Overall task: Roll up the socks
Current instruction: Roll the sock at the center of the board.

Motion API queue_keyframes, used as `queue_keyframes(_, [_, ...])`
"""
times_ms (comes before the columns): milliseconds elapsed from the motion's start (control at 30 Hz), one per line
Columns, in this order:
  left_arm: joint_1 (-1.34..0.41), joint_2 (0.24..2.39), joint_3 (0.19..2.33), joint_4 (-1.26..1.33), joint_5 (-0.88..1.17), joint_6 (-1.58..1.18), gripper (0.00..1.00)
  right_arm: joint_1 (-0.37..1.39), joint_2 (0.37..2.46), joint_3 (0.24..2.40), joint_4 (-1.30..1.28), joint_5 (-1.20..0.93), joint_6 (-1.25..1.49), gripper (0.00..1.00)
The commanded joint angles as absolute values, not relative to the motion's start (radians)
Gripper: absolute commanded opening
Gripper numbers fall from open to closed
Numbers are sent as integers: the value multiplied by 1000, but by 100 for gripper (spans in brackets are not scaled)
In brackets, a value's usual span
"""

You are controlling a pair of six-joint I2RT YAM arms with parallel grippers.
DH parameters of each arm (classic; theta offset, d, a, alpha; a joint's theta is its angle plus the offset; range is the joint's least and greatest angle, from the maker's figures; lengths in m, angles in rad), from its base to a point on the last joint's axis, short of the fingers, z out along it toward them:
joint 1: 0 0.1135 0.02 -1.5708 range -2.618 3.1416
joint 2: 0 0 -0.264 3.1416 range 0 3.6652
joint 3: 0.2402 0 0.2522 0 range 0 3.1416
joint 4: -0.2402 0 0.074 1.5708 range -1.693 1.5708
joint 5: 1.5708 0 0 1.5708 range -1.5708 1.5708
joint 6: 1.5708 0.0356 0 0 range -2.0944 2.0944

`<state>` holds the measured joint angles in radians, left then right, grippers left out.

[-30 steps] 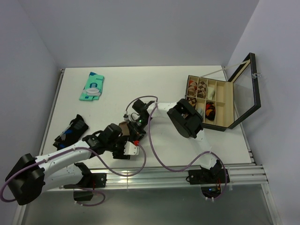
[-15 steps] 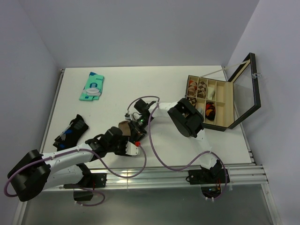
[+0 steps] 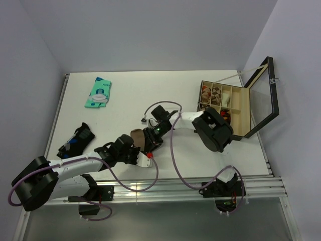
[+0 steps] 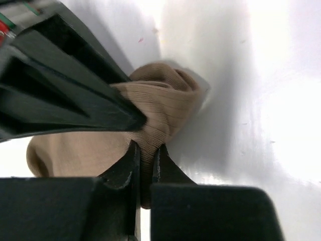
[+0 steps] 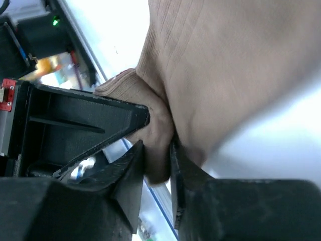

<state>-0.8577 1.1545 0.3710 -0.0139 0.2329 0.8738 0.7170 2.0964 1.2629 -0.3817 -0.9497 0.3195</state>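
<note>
The tan sock [image 3: 135, 136] lies bunched near the table's front middle, with both grippers on it. My left gripper [image 4: 145, 151] is shut on a thin fold of the tan sock [image 4: 168, 108]. From the other side, my right gripper [image 5: 157, 150] is pinching a thicker fold of that sock [image 5: 225, 65], and the cloth fills the gap between its jaws. In the top view the left gripper [image 3: 136, 148] and the right gripper [image 3: 148, 140] almost touch. A black sock [image 3: 75, 140] lies apart at the left.
A teal flat packet [image 3: 99, 93] lies at the back left. An open black box [image 3: 239, 108] with compartments holding rolled socks stands at the right, its lid raised. The table's front rail [image 3: 165, 183] runs just in front of the left gripper.
My left gripper has moved right up to the tan sock and shut on it. The right arm's elbow has swung to the right while its gripper stayed on the sock.
</note>
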Motion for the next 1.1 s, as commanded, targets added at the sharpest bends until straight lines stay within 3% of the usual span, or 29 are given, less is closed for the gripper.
queue_keyframes(0, [-854,1166,431,-213,366,856,0,671,1932,1183,-266,-757,391,34])
queue_keyframes(133, [-825,1212,498,-305,489,859,0,635,1748,1054,-143,-605,471,44])
queue_keyframes(433, [-638,1451,725,-564,756,968,0,588,1257,770,-34,-211,555,48])
queue_keyframes(600, [-525,1693,982,-934,906,1139,0,636,1036,647,-6,-86,476,49])
queue_keyframes(867, [-462,2092,1270,-1324,957,1301,0,983,959,591,30,221,318,50])
queue_keyframes(1067, [-462,2215,1359,-1370,924,1263,0,1183,1130,658,57,267,177,52])
